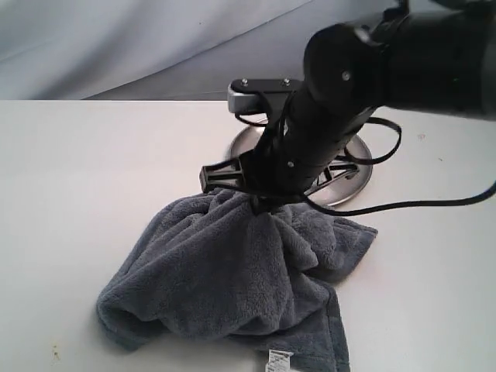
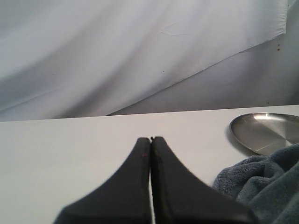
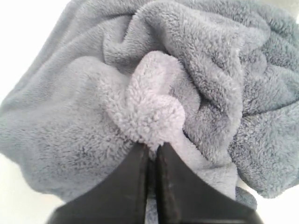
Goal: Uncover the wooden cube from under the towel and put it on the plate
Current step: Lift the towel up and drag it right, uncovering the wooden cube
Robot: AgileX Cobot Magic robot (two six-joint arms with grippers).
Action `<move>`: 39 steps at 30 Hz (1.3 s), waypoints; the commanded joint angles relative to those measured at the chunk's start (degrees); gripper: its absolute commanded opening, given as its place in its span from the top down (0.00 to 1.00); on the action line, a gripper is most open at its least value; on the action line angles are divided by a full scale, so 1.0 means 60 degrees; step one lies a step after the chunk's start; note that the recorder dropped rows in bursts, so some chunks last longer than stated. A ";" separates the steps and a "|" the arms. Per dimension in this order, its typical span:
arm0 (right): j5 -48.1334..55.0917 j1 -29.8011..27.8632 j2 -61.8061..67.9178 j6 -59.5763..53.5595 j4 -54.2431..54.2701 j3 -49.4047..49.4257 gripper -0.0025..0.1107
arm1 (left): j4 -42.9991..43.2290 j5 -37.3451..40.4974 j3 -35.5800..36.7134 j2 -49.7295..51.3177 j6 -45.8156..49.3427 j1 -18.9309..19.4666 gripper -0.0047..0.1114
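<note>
While the cube shows in no view, the towel (image 1: 225, 287) lies heaped on the table (image 1: 70, 178). The cube is presumably under it, but the folds do not give the exact spot.

Right claw (image 1: 258, 203) is closed tight on a pinch of fleece near the towel's middle. The cloth spreads all around that pinch, with the label (image 1: 279, 361) at the near hem.

Judgement: the hidden cube lies below the claw and on its near side, so a lift from this pinch should peel the cloth off it. The plate sits just behind. The right arm is plainly the nearer one.

Left claw (image 2: 150, 140) is shut and holds nothing. It hangs over bare table, with towel and plate off to one side.

The right wrist view shows the grip up close, a tuft of towel (image 3: 154, 112) bulging past the closed tips. In the exterior view the arm covers much of the plate. The left wrist view shows the plate (image 2: 266, 130) unobstructed, and the part in frame is bare.
</note>
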 commanded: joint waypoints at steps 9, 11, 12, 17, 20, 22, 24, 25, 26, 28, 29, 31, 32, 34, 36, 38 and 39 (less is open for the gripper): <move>0.0102 0.0014 -0.2498 -0.0037 -0.0084 0.0016 0.98 | -0.0016 -0.0030 0.0042 -0.0040 -0.0024 -0.0046 0.96; 0.0144 0.0014 -0.2833 -0.0037 -0.0122 0.0016 0.98 | -0.0016 -0.0030 0.0042 -0.0040 -0.0024 -0.0046 0.96; 0.0200 0.0014 -0.2956 -0.0037 -0.0166 0.0016 0.98 | -0.0016 -0.0030 0.0042 -0.0040 -0.0024 -0.0046 0.96; 0.0618 0.0014 -0.3527 0.0165 -0.0705 0.0016 0.98 | -0.0016 -0.0030 0.0042 -0.0040 -0.0024 -0.0046 0.96; 0.0950 0.0014 -0.3827 0.0552 -0.1472 0.0016 0.98 | -0.0016 -0.0030 0.0042 -0.0040 -0.0024 -0.0046 0.96; 0.1222 0.0014 -0.4048 0.0773 -0.2007 0.0016 0.98 | -0.0016 -0.0030 0.0042 -0.0040 -0.0024 -0.0046 0.96; 0.1509 0.0014 -0.4340 0.1162 -0.2715 0.0016 0.98 | -0.0016 -0.0030 0.0042 -0.0040 -0.0024 -0.0046 0.96; 0.1625 0.0014 -0.4496 0.1305 -0.3061 0.0016 0.98 | -0.0016 -0.0030 0.0042 -0.0040 -0.0024 -0.0046 0.96; 0.1780 0.0014 -0.4648 0.1411 -0.3381 0.0016 0.98 | -0.0016 -0.0030 0.0042 -0.0040 -0.0024 -0.0046 0.96; 0.2302 0.0014 -0.5023 0.1647 -0.4207 0.0016 0.98 | -0.0016 -0.0030 0.0042 -0.0040 -0.0024 -0.0046 0.96; 0.2517 0.0014 -0.5124 0.1688 -0.4458 0.0016 0.98 | -0.0016 -0.0030 0.0042 -0.0040 -0.0024 -0.0046 0.96; 0.3430 0.0014 -0.5324 0.1805 -0.5499 0.0016 0.98 | -0.0016 -0.0030 0.0042 -0.0040 -0.0024 -0.0046 0.96; 0.3629 0.0014 -0.5331 0.1805 -0.5775 0.0016 0.98 | -0.0016 -0.0030 0.0042 -0.0040 -0.0024 -0.0046 0.96; 0.3629 -0.0003 -0.5331 0.1805 -0.6400 0.0016 0.98 | -0.0016 -0.0030 0.0042 -0.0040 -0.0024 -0.0046 0.96; 0.3629 -0.0003 -0.5331 0.1805 -0.6580 0.0016 0.98 | -0.0016 -0.0030 0.0042 -0.0040 -0.0024 -0.0046 0.96; 0.3629 -0.0003 -0.5331 0.1844 -0.6666 0.0016 0.98 | -0.0016 -0.0030 0.0042 -0.0040 -0.0024 -0.0046 0.96; 0.3629 -0.0003 -0.5331 0.1844 -0.6663 0.0016 0.98 | -0.0016 -0.0030 0.0042 -0.0040 -0.0024 -0.0046 0.96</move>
